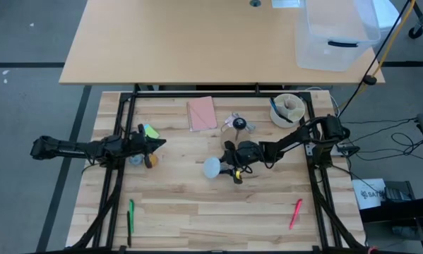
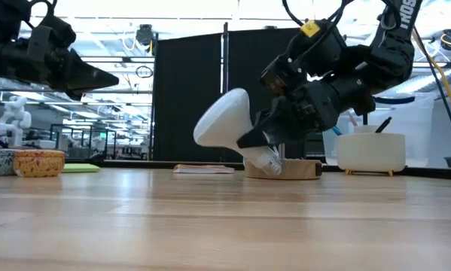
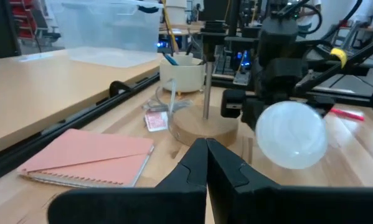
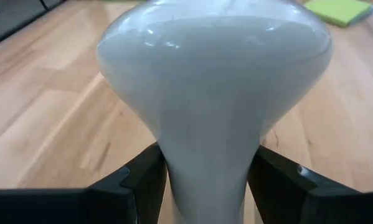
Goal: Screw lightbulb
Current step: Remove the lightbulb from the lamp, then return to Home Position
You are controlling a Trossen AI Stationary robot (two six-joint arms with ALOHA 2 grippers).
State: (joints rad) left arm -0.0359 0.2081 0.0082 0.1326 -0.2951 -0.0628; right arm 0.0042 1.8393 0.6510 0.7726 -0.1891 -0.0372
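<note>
Right gripper (image 2: 264, 143) clenched on the lightbulb (image 2: 223, 119), held tilted just above the table (image 2: 210, 218).

Its two dark fingers (image 4: 139, 177) pinch the bulb's narrow neck, with the white dome pointing away from the arm and toward the left arm. The bulb is near the table's middle, close beside the wooden disc (image 1: 237, 123); from the low view its base seems clear of the wood, though that is hard to judge. The left gripper (image 1: 157, 143) waits at the left side, fingers pressed together, holding nothing.
</note>
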